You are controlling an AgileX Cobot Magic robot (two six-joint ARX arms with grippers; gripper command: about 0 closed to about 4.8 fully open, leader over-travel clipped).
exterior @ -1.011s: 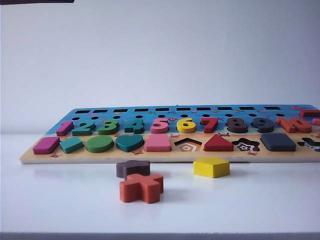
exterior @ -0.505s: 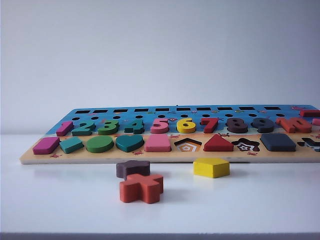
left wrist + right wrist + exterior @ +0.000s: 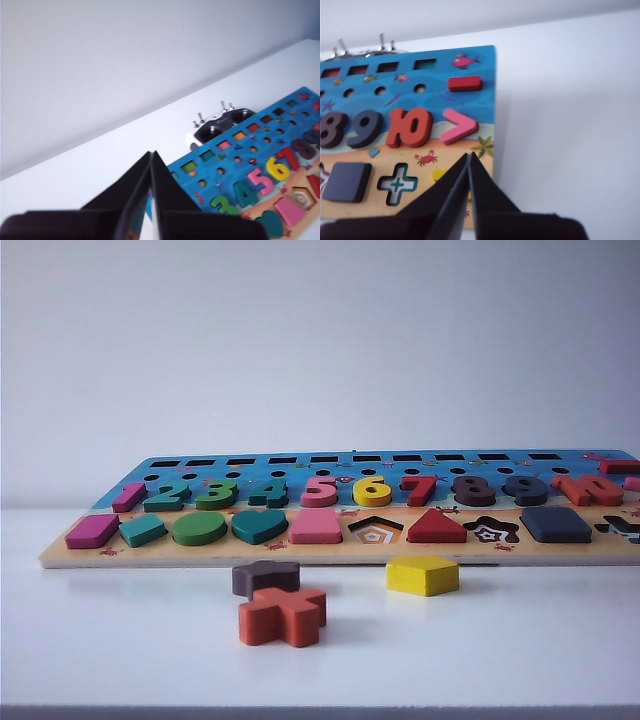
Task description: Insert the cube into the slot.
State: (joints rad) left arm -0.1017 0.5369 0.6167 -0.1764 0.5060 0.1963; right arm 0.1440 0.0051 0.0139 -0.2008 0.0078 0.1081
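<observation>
The cube, a flat dark navy square block, lies in the board's front row at the right, sunk into the slot, whose base it hides. It also shows in the right wrist view as the cube, beside an empty cross recess. My right gripper is shut and empty, raised above the board's right front corner, apart from the cube. My left gripper is shut and empty, raised above the board's back left end. Neither gripper shows in the exterior view.
The puzzle board spans the table. In front of it lie a yellow pentagon, a dark brown star block and an orange cross. The pentagon recess and star recess stand empty. A white controller lies behind the board.
A dark sliver at the exterior view's top left edge has gone out of frame. The board and the blocks have not moved.
</observation>
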